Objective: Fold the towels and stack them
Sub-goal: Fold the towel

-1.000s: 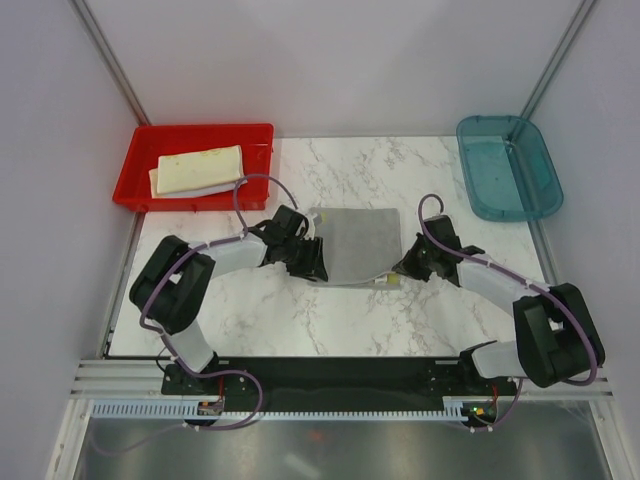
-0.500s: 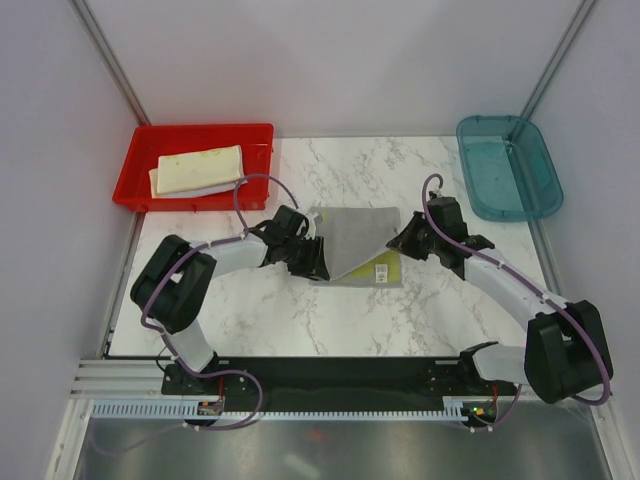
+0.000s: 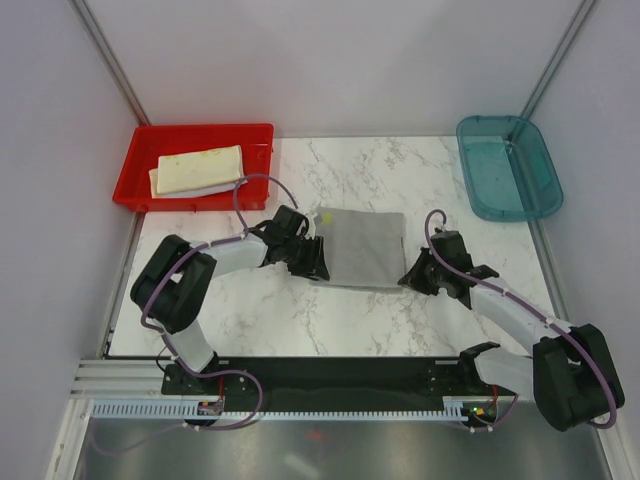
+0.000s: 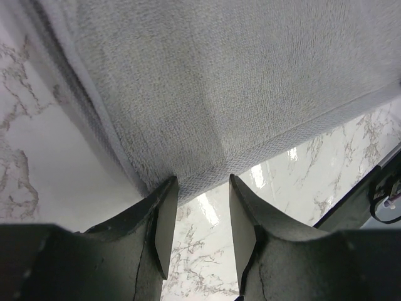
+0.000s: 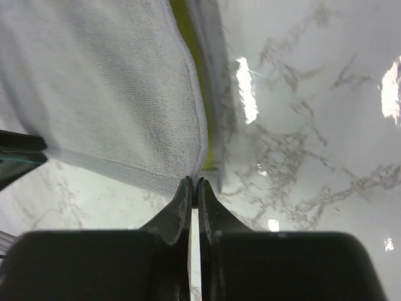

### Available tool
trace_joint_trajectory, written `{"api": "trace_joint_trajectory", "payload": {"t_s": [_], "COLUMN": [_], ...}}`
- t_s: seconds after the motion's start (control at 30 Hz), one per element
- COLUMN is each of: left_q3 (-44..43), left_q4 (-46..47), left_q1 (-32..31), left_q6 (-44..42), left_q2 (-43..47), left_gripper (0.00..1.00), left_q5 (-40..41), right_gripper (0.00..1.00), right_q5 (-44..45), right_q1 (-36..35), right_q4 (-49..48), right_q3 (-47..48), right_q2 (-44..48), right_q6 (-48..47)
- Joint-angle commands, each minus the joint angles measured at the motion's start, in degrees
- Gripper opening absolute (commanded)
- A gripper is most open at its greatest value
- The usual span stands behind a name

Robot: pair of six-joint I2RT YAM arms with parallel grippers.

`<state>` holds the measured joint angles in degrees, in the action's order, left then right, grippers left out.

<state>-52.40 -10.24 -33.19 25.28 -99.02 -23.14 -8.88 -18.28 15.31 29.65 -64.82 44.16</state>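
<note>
A grey towel (image 3: 360, 248) lies mid-table as a flat rectangle; it fills the upper part of the left wrist view (image 4: 219, 81) and the upper left of the right wrist view (image 5: 106, 81). My left gripper (image 3: 313, 262) is at its left edge, open, its tips (image 4: 200, 182) touching the hem with only marble between the pads (image 4: 164, 219). My right gripper (image 3: 408, 272) is at the towel's near right corner, shut (image 5: 194, 182) on the towel's edge. A yellow underside (image 5: 211, 150) peeks out beneath that edge. Cream-yellow folded towels (image 3: 200, 168) lie in the red bin (image 3: 140, 185).
The red bin stands at the back left. A teal bin (image 3: 508, 165) stands at the back right. Bare marble table (image 3: 330, 325) lies in front of the grey towel, and grey walls close in on both sides.
The right gripper lifted the towel's right corner, showing a yellow underside and label, then swung toward the near right; the towel now lies grey side up. The left gripper stayed put.
</note>
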Motion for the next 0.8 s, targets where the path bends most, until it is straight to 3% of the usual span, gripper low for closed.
{"api": "trace_joint_trajectory", "payload": {"t_s": [0.0, 0.1, 0.23, 0.33, 0.57, 0.77], "left_q3": [0.37, -1.29, -2.96, -4.46, -15.26, -30.72], "left_q4": [-3.11, -6.09, -10.13, -13.21, -14.28, -14.37], "left_q1": [-0.12, -0.12, -0.03, -0.12, 0.14, 2.51], "left_q6": [0.83, 0.21, -1.28, -1.90, -4.79, -9.53], "left_q2": [-0.47, 0.67, 2.08, 4.27, 4.29, -10.27], "left_gripper": [0.46, 0.46, 0.46, 0.46, 0.50, 0.50], "left_q5": [2.04, 2.92, 5.72, 8.09, 5.39, 4.77], "right_gripper": [0.06, 0.06, 0.31, 0.36, 0.36, 0.30], "right_q5": [3.42, 5.80, 7.39, 8.01, 5.55, -0.42], "right_q1": [-0.26, -0.17, -0.17, -0.17, -0.17, 2.28], "right_q4": [-1.42, -1.25, 0.41, 3.57, 2.37, -8.44], "right_q3": [-2.31, -1.44, 0.41, 2.16, 10.07, 17.98], "right_q2": [-1.36, -2.68, -2.86, -2.16, -2.76, -16.38], "right_q6": [0.14, -0.57, -1.44, -2.06, -4.25, -11.46]}}
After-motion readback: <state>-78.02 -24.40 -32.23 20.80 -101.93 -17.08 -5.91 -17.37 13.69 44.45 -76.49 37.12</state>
